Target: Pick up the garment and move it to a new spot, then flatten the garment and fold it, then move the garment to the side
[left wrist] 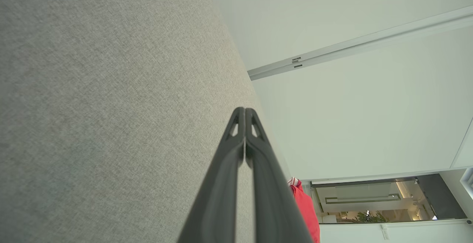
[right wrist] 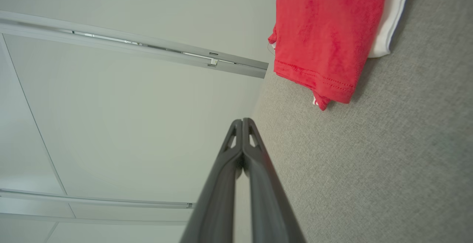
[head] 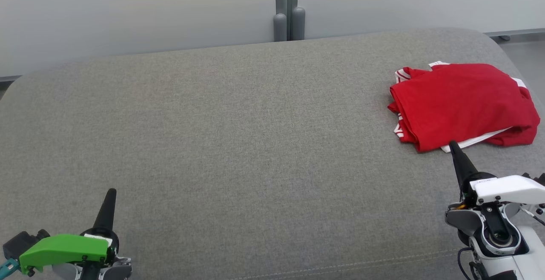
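The garment point(head: 462, 103) is a red shirt with white trim, folded into a compact stack at the far right of the grey cushion point(head: 238, 144). It also shows in the right wrist view as the garment point(right wrist: 325, 32), and a red sliver of the garment point(left wrist: 306, 209) appears in the left wrist view. My right gripper point(head: 454, 144) is shut and empty, its tip just in front of the garment's near edge; the same right gripper point(right wrist: 242, 120) has both fingers pressed together. My left gripper point(head: 111, 191) sits at the lower left, far from the garment, and the left gripper point(left wrist: 244, 109) is shut on nothing.
Pale wall panels with a grey post point(head: 288, 20) stand behind the cushion. The cushion's rounded right edge lies close beyond the garment. A stitched seam point(head: 340, 267) runs along the cushion's front edge.
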{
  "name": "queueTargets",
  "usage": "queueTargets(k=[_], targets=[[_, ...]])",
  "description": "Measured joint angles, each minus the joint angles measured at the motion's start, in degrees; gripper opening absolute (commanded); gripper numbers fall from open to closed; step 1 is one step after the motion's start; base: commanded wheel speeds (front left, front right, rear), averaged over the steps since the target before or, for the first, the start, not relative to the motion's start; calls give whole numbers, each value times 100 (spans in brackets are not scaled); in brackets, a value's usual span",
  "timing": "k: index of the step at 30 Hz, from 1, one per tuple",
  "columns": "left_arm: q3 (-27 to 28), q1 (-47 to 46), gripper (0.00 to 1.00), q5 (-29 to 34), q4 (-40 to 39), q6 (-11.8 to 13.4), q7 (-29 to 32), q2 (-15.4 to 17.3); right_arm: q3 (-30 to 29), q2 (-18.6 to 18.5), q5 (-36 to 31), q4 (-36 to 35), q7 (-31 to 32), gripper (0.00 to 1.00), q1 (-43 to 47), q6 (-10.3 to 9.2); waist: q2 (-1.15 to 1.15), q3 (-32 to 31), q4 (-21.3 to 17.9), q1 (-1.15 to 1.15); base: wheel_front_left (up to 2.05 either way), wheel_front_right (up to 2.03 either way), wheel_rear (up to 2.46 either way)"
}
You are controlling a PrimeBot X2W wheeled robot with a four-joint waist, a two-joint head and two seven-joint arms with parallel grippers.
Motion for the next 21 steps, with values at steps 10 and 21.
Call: queueTargets(k=[10, 21], targets=[[210, -47, 0, -572, 15, -136, 198, -148, -401, 204, 565, -135, 213, 0, 44, 134, 0, -13, 20, 0, 0, 0, 0], [416, -181, 0, -1176, 27, -253, 379, -300, -805, 411, 1096, -283, 396, 0, 146, 264, 0, -26, 39, 0, 0, 0, 0]])
